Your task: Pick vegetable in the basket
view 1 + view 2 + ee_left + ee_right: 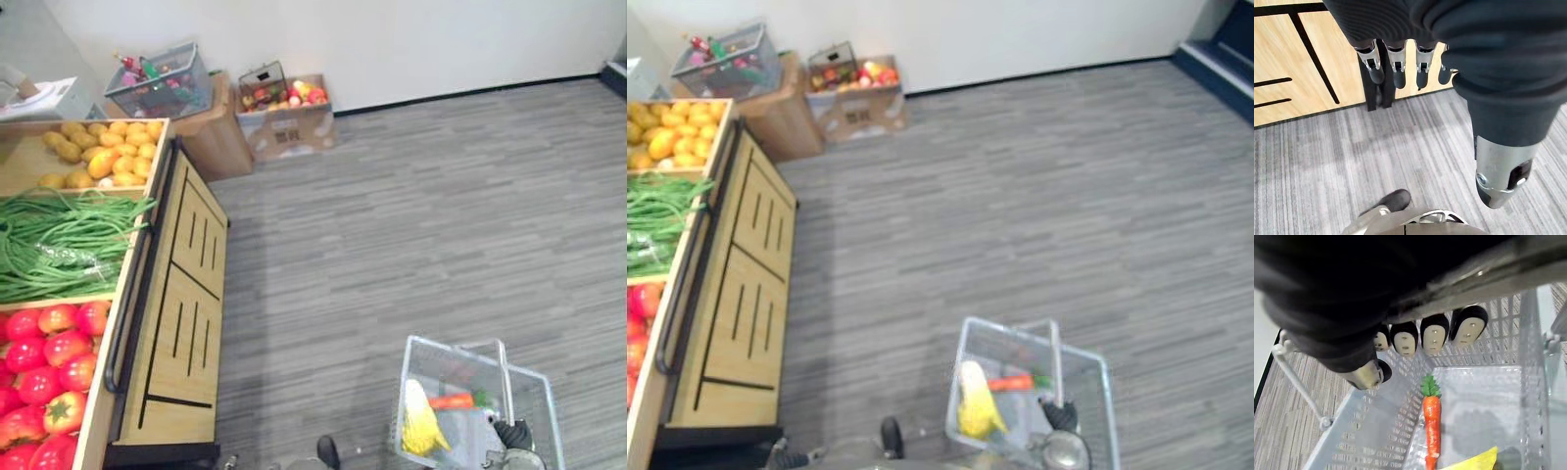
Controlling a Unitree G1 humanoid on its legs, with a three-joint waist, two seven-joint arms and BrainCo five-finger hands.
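A clear plastic basket (406, 384) hangs low at my right side over the grey floor. My right hand (1434, 335) is shut on the basket's metal handle (1488, 269), fingers curled over the bar; this hand also appears in the left eye view (512, 434). Inside the basket lie an orange carrot (1432, 428) with a green top and a white and yellow leafy vegetable (419, 421). My left hand (1397, 58) hangs open beside the wooden produce stand (181, 313), holding nothing. The stand holds green beans (59, 240), red tomatoes (44, 377) and yellow round produce (103, 152).
Against the far wall, a grey plastic bin of items (162, 83) sits on a brown box, with a cardboard box of fruit (284, 113) beside it. Grey carpet (441, 215) stretches wide to the right of the stand.
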